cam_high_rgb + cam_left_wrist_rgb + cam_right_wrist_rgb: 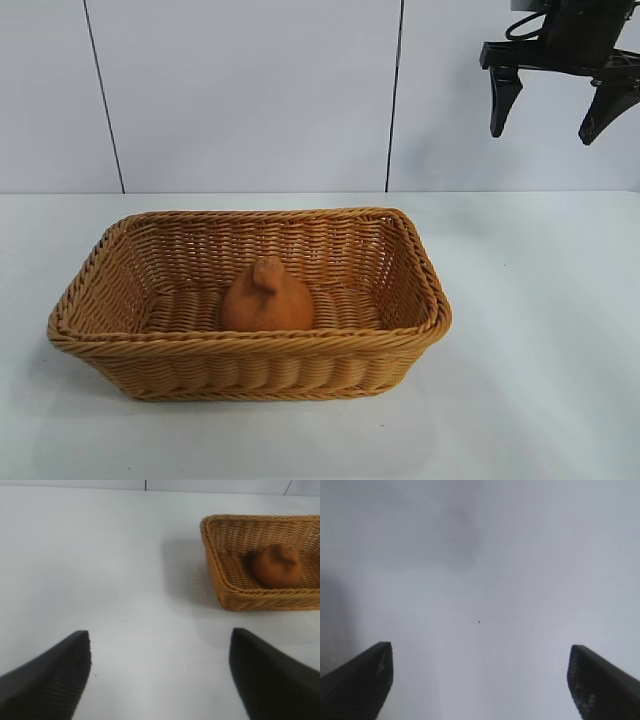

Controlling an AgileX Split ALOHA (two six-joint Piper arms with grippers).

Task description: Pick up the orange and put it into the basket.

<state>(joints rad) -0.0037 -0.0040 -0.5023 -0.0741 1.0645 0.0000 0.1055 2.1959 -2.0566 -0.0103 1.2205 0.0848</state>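
The orange [266, 298], a dull brownish-orange lump with a knobbly top, rests on the floor of the wicker basket [115, 335] near its front wall. The left wrist view shows the orange [276, 566] inside the basket [216, 572] too. High at the far right, well above the table and clear of the basket, my right gripper [545, 128] hangs open with nothing between its fingers. In its own view my right gripper [480, 652] looks down on bare table. My left gripper [160, 640] is open and empty over the table, some way off from the basket.
The white table [540, 330] stretches wide on every side of the basket. A white panelled wall [250, 90] stands behind it. Only the basket and the orange lie on the table.
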